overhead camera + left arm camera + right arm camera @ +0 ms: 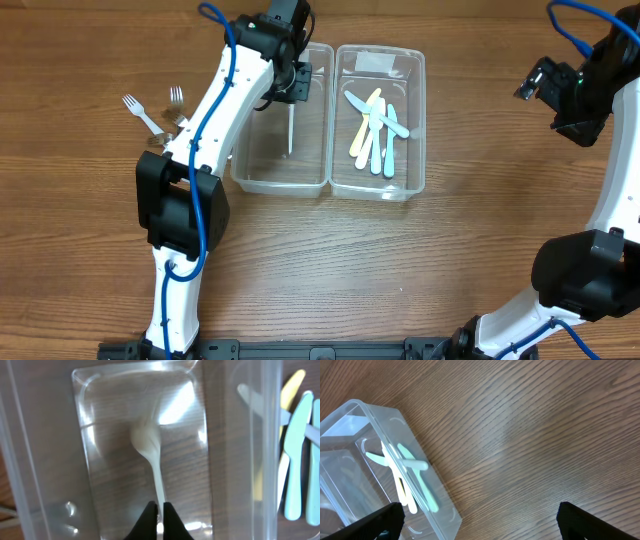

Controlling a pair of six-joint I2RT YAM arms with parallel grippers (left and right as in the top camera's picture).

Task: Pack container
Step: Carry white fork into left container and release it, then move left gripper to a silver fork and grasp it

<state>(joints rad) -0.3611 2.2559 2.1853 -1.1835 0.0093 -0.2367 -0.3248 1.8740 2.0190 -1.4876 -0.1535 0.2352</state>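
Two clear plastic containers stand side by side. The left container [250, 178] has my left gripper [291, 92] above it, shut on the handle of a white plastic fork [290, 130] that hangs tines-up inside it. In the left wrist view the fork [150, 445] hangs from the closed fingers [160, 510]. The right container [418, 120] holds several yellow, white and light blue plastic knives [375, 130], also seen in the right wrist view [407, 480]. My right gripper [560, 95] is open and empty, raised at the far right.
Two more white forks [150, 115] lie on the wooden table left of the left arm. The right container's corner [447, 520] shows in the right wrist view over bare wood.
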